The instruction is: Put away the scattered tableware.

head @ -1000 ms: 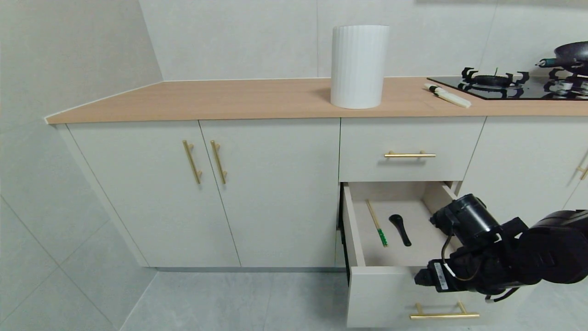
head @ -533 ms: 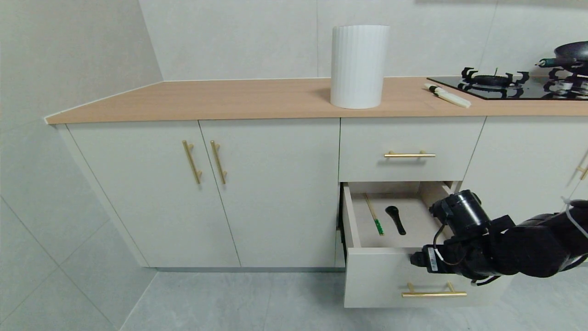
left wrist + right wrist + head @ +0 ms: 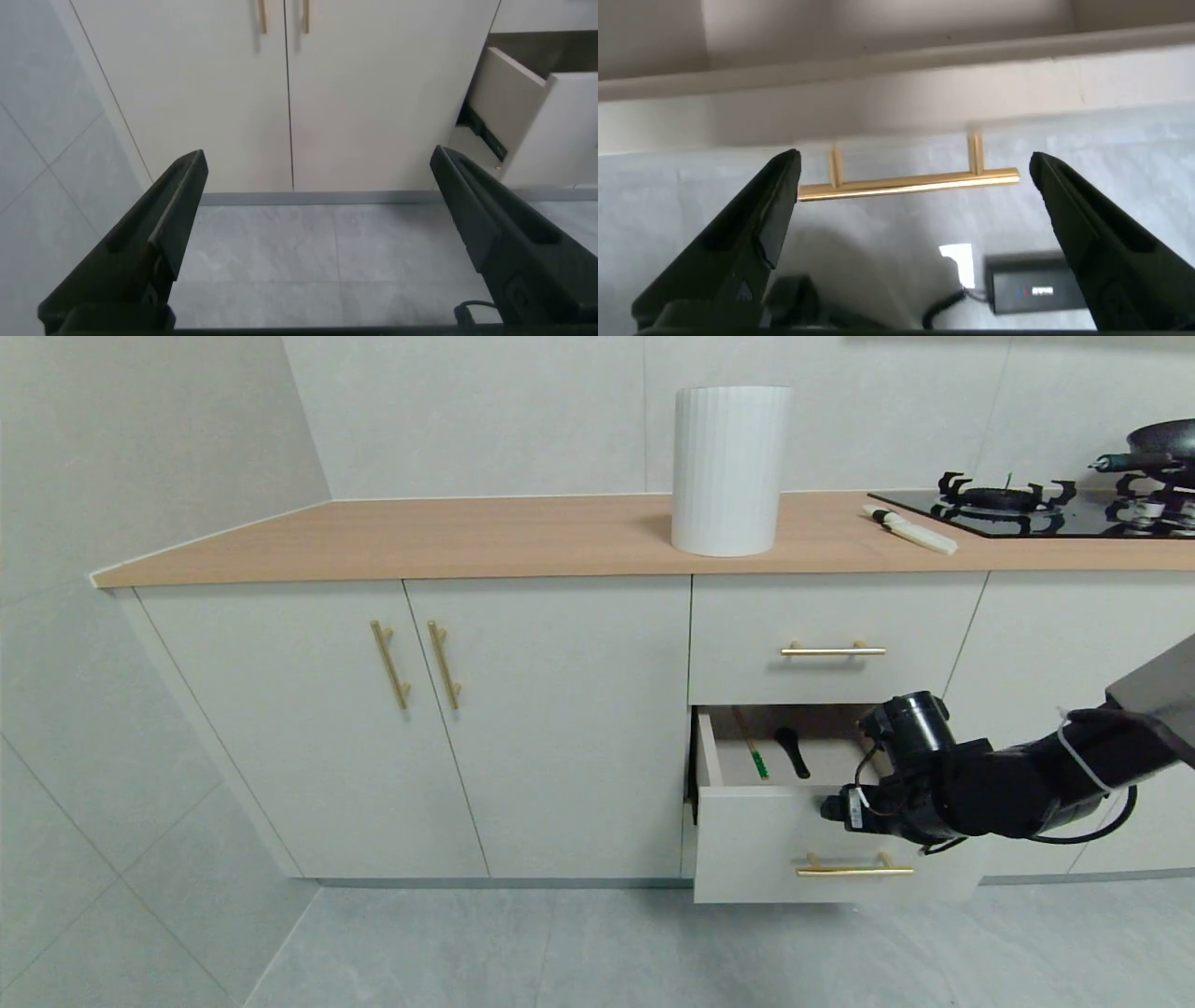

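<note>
The lower drawer stands partly open, and inside lie a pair of wooden chopsticks with green tips and a black spoon. My right arm is against the drawer's front, above its gold handle. In the right wrist view my right gripper is open, its fingers spread wide before the drawer front, with the gold handle just ahead of them and nothing held. My left gripper is open, low above the floor, facing the cabinet doors.
A tall white ribbed container stands on the wooden counter. A pale knife-like item lies beside the gas stove, which carries a dark pan. The upper drawer is closed. Grey floor tiles lie in front.
The lower drawer has slid inward toward the cabinet, with my right arm following against its front. Less of the inside, the chopsticks and the spoon shows now.
</note>
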You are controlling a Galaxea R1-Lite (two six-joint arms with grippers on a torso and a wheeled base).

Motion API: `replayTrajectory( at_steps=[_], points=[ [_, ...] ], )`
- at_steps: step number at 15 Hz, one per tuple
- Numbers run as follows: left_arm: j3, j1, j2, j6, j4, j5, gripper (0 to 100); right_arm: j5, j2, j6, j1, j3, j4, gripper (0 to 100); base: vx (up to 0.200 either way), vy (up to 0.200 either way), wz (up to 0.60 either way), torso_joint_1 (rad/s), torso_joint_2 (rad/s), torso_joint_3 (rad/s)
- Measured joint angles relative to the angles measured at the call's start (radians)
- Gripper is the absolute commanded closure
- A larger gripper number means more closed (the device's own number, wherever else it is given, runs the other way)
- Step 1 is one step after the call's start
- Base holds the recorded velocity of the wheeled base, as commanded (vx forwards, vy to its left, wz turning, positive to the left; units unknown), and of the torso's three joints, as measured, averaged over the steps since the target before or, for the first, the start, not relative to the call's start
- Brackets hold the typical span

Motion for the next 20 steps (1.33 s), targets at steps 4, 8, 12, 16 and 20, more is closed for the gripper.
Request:
replayTrajectory(
  at_steps=[4, 8, 12, 16, 20],
  points=[
    [0.000, 0.000, 0.000, 0.000, 0.000, 0.000, 0, 0.001, 0.100, -0.054, -0.017, -0.113, -0.123, 0, 0.000, 0.000, 0.00, 0.000, 0.00, 0.000],
    [0.001, 0.000, 0.000, 0.000, 0.000, 0.000, 0, 0.009, 0.191, -0.099, -0.037, -0.141, -0.335, 0, 0.000, 0.000, 0.00, 0.000, 0.00, 0.000],
    [0.000, 0.000, 0.000, 0.000, 0.000, 0.000, 0, 0.012, 0.267, -0.107, -0.056, -0.183, -0.420, 0, 0.000, 0.000, 0.00, 0.000, 0.00, 0.000],
    [0.000, 0.000, 0.000, 0.000, 0.000, 0.000, 0, 0.008, 0.331, -0.074, -0.086, -0.272, -0.446, 0, 0.000, 0.000, 0.00, 0.000, 0.00, 0.000],
    [0.000, 0.000, 0.000, 0.000, 0.000, 0.000, 0, 0.010, 0.379, -0.016, -0.097, -0.341, -0.445, 0, 0.000, 0.000, 0.00, 0.000, 0.00, 0.000]
  ],
)
